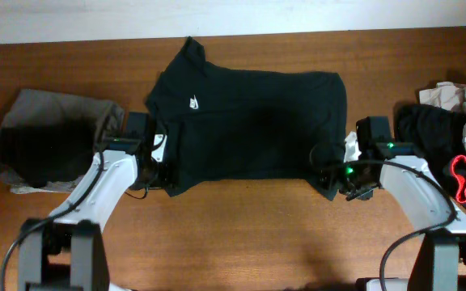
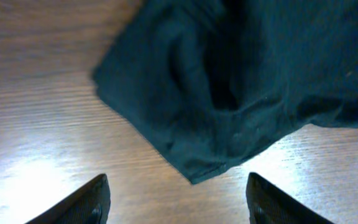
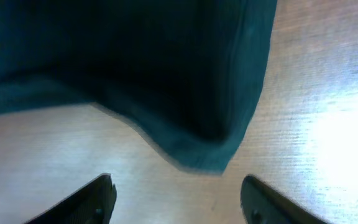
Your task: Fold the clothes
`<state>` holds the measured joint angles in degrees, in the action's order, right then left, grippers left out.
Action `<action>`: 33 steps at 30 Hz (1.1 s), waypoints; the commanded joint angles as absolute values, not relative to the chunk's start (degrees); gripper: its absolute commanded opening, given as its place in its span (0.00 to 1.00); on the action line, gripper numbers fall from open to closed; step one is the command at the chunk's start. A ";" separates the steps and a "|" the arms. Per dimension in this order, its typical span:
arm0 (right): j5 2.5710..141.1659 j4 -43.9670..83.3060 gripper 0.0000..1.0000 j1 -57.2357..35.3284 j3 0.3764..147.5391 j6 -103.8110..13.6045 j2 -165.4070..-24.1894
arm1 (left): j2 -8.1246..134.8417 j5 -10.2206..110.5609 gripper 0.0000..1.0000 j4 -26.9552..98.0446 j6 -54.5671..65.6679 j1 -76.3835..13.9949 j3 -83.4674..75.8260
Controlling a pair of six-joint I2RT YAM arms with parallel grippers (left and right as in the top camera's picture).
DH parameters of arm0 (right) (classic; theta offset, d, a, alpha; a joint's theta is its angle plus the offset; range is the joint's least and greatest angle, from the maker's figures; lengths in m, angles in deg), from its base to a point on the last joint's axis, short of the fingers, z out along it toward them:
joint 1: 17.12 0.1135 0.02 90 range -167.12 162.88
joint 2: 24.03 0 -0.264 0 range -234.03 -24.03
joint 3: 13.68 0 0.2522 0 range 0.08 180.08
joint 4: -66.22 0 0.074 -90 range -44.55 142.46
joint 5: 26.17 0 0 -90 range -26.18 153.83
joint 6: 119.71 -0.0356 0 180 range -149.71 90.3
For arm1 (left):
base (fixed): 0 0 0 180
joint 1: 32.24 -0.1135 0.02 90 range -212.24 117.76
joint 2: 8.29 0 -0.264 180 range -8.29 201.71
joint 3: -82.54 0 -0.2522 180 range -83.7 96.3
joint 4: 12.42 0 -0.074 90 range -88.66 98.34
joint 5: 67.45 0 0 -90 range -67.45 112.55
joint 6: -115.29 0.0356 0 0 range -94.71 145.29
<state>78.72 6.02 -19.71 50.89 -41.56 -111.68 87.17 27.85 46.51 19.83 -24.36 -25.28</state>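
The clothes being folded are a black T-shirt [image 1: 249, 121] with a small white chest logo [image 1: 193, 103], lying flat mid-table with a sleeve poking up at the back left. My left gripper [image 1: 162, 176] sits just off its front left corner, and my right gripper [image 1: 331, 184] just off its front right corner. In the left wrist view the shirt corner [image 2: 194, 168] lies on the wood ahead of my open left gripper [image 2: 176, 205], with bare wood between the jaws. The right wrist view shows the other corner [image 3: 213, 158] ahead of my open right gripper [image 3: 176, 202], also holding nothing.
A grey and black heap of clothes [image 1: 47, 137] lies at the left edge. Another pile, black, beige and red-trimmed [image 1: 455, 141], sits at the right edge. Bare wooden table [image 1: 241, 226] stretches in front of the shirt between my arms.
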 commanded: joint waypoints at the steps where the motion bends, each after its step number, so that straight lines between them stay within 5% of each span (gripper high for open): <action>1: 77.04 10.68 0.68 -19.38 46.60 -37.37 -112.36 | 89.44 31.81 0.70 45.30 22.17 -24.65 -25.92; 9: 67.14 24.45 0.69 -11.88 40.51 -35.90 -112.38 | 89.77 31.77 0.70 44.17 22.35 -24.65 -25.92; 19: 50.48 20.31 0.66 -3.25 40.48 -43.99 -112.36 | 89.77 31.79 0.70 44.93 23.27 -24.65 -25.92; 24: 49.61 19.00 0.57 -3.25 40.48 -44.21 -112.23 | 89.77 31.74 0.70 44.91 23.66 -24.65 -25.92; 27: 49.54 18.57 0.40 -3.25 40.51 -44.19 -111.44 | 89.77 31.77 0.70 44.87 23.64 -24.65 -25.92; 33: 49.17 18.30 0.23 -3.25 40.51 -44.32 -110.63 | 89.77 31.77 0.70 44.87 23.66 -24.65 -25.92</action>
<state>50.96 18.52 -3.56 41.03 -43.64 -111.92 89.47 30.96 44.80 22.52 -24.36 -25.59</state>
